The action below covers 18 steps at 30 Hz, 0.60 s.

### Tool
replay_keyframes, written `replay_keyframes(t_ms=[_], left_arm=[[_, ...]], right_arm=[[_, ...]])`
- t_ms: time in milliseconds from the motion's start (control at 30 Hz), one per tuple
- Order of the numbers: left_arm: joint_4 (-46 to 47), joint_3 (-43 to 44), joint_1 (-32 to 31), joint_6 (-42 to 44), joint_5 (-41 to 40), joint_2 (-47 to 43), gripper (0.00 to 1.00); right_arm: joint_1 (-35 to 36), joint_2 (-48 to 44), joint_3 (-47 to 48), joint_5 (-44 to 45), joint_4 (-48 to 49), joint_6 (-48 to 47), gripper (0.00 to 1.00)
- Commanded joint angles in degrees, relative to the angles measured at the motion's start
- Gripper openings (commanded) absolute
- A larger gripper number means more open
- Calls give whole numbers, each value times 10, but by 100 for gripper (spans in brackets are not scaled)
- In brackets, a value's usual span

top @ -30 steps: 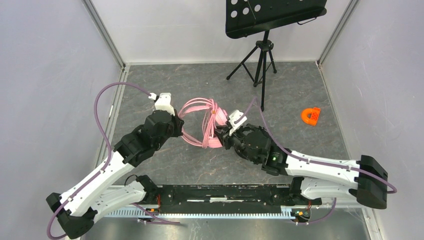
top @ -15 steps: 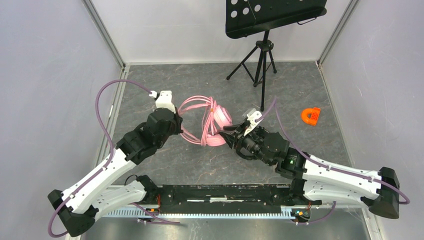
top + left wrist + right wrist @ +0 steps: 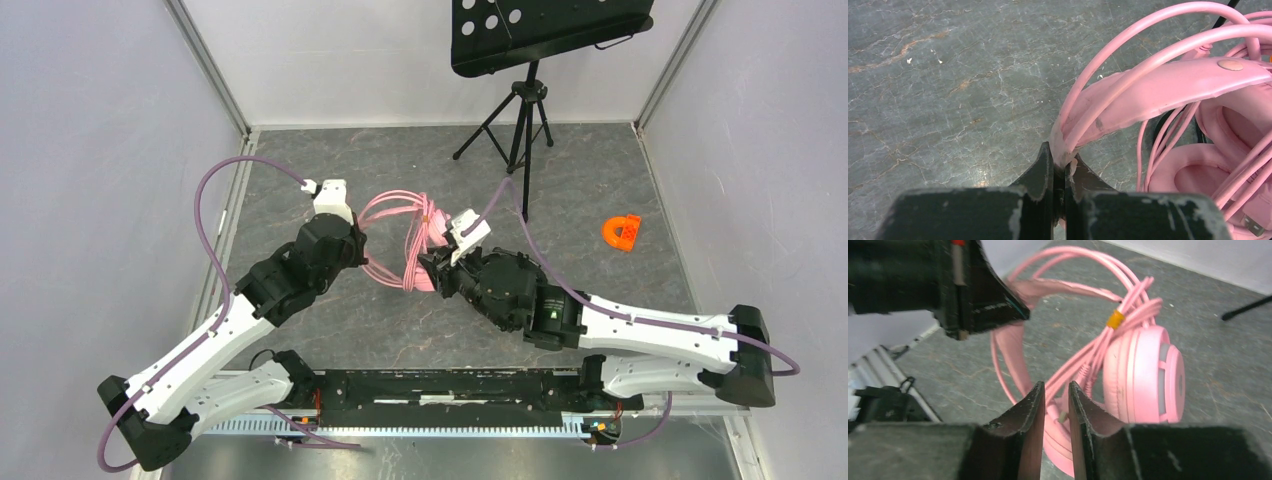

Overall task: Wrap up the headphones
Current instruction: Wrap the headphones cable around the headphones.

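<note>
Left gripper [image 3: 1062,162] is fully closed. Between its jaws it pinches the headband of the pink headset [image 3: 1173,85] together with loops of the pink cable [image 3: 1128,40]. The right gripper [image 3: 1055,390] has its jaws a little apart; cable strands show in the gap, but I cannot tell if they are pinched. In the top view the headset is at the centre of the frame, between both grippers. The surface [image 3: 400,330] is grey and marbled. White walls [image 3: 100,150] close the left, right and upper sides. A black music stand [image 3: 525,100] stands at the upper centre, and a small orange piece [image 3: 621,232] lies at the right.
</note>
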Motion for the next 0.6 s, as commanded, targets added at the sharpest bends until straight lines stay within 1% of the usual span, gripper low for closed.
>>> replay_keyframes(t_ms=[0, 200, 300, 467, 567], left_arm=[[70, 39, 0, -5, -2, -12, 2], [80, 33, 0, -22, 13, -17, 2], [93, 27, 0, -35, 30, -21, 2], [100, 26, 0, -46, 39, -26, 2], [101, 25, 0, -47, 38, -27, 2]], right_arm=[[10, 22, 25, 97, -40, -14, 27], [13, 39, 3, 109, -19, -20, 17], [13, 46, -18, 104, 8, -18, 16], [13, 63, -30, 104, 24, -13, 13], [13, 68, -41, 112, 41, -15, 9]])
